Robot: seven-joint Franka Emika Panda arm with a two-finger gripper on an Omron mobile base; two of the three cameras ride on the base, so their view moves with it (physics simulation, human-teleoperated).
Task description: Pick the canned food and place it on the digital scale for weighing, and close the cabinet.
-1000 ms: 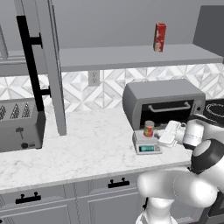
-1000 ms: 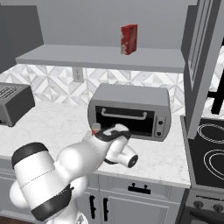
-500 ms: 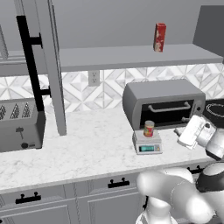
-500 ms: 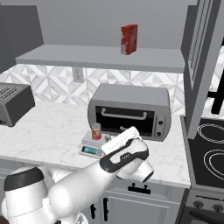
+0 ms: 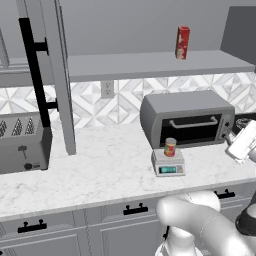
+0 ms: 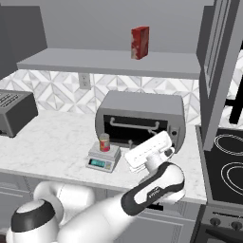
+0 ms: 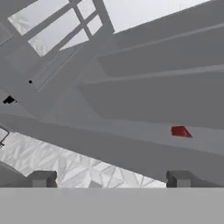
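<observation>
So the cabinet (image 5: 59, 75) door at the left is still hanging wide open over the counter (image 5: 100, 165), meaning that part's left to do. The can (image 5: 170, 147) is already sitting on the scale (image 5: 168, 163), near the counter's front edge in front of the oven (image 5: 187, 117). The gripper (image 7: 109, 178) is pointing upward, fingers apart and holding nothing.
</observation>
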